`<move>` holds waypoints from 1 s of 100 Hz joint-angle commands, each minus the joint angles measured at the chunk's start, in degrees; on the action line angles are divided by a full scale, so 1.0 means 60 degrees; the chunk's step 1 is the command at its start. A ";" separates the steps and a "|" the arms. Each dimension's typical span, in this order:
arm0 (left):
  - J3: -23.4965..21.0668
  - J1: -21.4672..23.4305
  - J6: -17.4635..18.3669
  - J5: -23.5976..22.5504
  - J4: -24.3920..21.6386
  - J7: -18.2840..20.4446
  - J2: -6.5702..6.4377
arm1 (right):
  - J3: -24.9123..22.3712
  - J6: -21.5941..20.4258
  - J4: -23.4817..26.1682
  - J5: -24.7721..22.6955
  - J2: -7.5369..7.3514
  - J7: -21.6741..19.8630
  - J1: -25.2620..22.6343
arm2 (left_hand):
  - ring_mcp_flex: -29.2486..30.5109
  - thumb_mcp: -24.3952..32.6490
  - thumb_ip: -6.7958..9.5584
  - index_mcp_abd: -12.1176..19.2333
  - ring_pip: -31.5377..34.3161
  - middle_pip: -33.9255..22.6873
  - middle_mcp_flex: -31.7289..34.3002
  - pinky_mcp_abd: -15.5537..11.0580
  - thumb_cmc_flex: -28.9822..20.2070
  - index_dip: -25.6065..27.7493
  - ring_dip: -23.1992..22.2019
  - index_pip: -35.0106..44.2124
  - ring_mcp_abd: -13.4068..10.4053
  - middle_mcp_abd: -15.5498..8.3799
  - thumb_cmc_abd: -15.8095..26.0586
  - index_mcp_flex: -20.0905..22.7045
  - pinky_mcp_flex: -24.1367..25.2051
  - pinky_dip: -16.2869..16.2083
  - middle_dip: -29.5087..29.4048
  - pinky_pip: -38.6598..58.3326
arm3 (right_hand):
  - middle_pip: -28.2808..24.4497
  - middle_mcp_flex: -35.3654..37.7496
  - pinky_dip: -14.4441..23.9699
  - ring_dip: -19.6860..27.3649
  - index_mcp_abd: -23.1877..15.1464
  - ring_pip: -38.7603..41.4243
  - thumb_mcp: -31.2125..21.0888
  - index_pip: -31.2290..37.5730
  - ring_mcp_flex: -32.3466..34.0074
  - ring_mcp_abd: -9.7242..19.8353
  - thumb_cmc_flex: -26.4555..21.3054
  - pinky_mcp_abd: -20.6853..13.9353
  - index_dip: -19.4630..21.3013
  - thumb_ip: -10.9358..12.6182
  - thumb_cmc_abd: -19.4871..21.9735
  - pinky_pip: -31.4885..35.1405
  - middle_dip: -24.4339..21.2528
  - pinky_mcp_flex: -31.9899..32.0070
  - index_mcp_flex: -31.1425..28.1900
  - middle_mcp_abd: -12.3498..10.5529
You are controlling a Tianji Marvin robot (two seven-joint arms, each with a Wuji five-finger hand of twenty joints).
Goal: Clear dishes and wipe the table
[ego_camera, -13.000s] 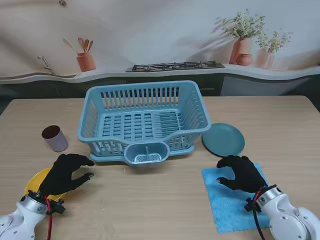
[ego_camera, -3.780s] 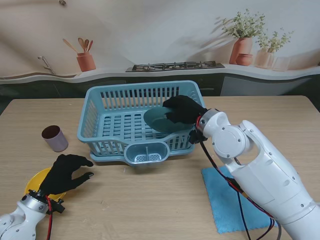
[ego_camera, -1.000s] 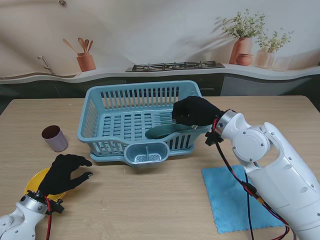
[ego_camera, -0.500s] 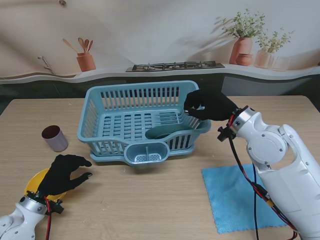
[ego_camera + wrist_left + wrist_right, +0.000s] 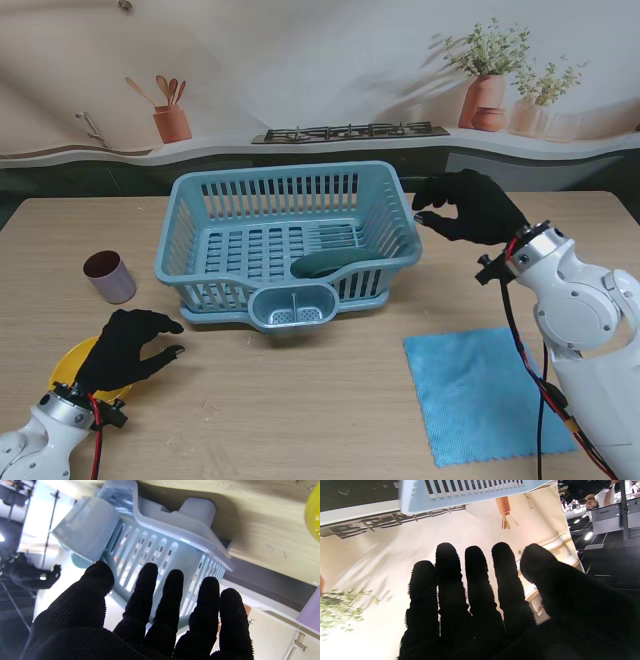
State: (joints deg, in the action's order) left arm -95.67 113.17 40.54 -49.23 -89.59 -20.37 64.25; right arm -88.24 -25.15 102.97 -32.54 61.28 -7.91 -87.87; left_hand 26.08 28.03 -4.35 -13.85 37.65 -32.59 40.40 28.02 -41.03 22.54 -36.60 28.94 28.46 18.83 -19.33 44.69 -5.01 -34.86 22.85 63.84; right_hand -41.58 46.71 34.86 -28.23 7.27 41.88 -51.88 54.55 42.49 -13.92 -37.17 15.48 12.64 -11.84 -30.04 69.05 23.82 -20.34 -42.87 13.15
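Green plate (image 5: pixel 325 264) was racked, yellow plate (image 5: pixel 72 362) and cup (image 5: pixel 108 276) looked next.
Right hand (image 5: pixel 468 207) hung empty and spread at center right; left hand (image 5: pixel 130 345) hovered loosely curled, holding nothing, lower left.

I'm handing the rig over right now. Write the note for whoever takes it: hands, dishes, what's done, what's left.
Right robot hand: open, holding nothing, raised just right of the dish rack.
Left robot hand: open, over the yellow plate, not gripping it.
Done: green plate lies inside the rack.
Left: yellow plate and cup are on the table left of the rack; blue cloth lies flat on the right, nearer to me. Rack both, then wipe.
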 commanded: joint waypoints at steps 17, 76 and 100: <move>0.0009 0.0027 0.0028 0.0052 -0.0029 0.0163 0.0018 | -0.0341 -0.0228 -0.0453 -0.0556 0.0085 0.0763 -0.0754 | -0.0005 -0.0026 -0.0033 0.0151 0.0025 0.0050 0.0021 0.0115 -0.0243 0.0068 -0.0124 -0.0041 0.0141 0.0006 0.0333 0.0265 0.0127 0.0016 0.0049 0.0037 | -0.0108 -0.0267 -0.0072 0.0024 -0.0075 0.0097 0.0094 -0.0031 -0.0243 0.0170 -0.0057 -0.0316 -0.0110 0.0138 0.0221 0.0095 0.0018 0.0125 0.0249 -0.0108; 0.0067 -0.0006 -0.0065 -0.0009 0.0003 -0.0011 0.0030 | -0.0087 0.0292 -0.1476 -0.1311 0.0265 0.2151 -0.1724 | -0.0017 -0.0166 -0.0040 0.0124 0.0035 0.0065 0.0017 0.0094 -0.0215 0.0048 -0.0125 -0.0069 0.0165 0.0038 0.0432 0.0299 0.0113 0.0005 0.0042 0.0062 | 0.0024 -0.1084 -0.0277 0.0269 0.0111 -0.0372 -0.0529 -0.1336 -0.0966 0.0372 0.1119 -0.0550 0.0495 0.0582 0.0079 -0.0342 -0.0162 0.0679 0.0448 -0.0220; 0.0066 0.0090 -0.0262 -0.0033 -0.0078 -0.0196 0.0058 | -0.0021 0.0533 -0.1607 -0.1377 0.0259 0.2166 -0.1917 | -0.0158 -0.0321 -0.0035 0.0033 -0.0008 0.0097 -0.0051 0.0068 -0.0204 0.0012 -0.0107 -0.0152 0.0231 0.0114 0.0477 0.0318 0.0195 0.0003 0.0030 0.0058 | 0.0285 -0.1377 -0.0446 0.0473 0.0261 -0.0784 -0.0730 -0.2254 -0.1253 0.0399 0.1750 -0.0543 0.1487 0.1064 -0.0149 -0.0631 -0.0321 0.0927 0.0486 -0.0253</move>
State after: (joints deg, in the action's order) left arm -95.25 113.17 39.44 -49.37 -89.48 -21.77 64.33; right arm -88.48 -22.06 93.72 -40.34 62.63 5.92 -98.58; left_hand 26.08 27.34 -4.35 -13.85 37.65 -32.56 40.41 28.04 -41.03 22.54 -36.60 28.65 28.46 18.82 -18.64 45.57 -4.95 -34.86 22.85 63.84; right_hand -40.54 40.07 32.87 -26.22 8.14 37.99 -55.04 41.95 36.27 -12.91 -28.44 14.05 21.00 -7.20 -30.03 66.12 22.52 -15.70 -42.13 12.38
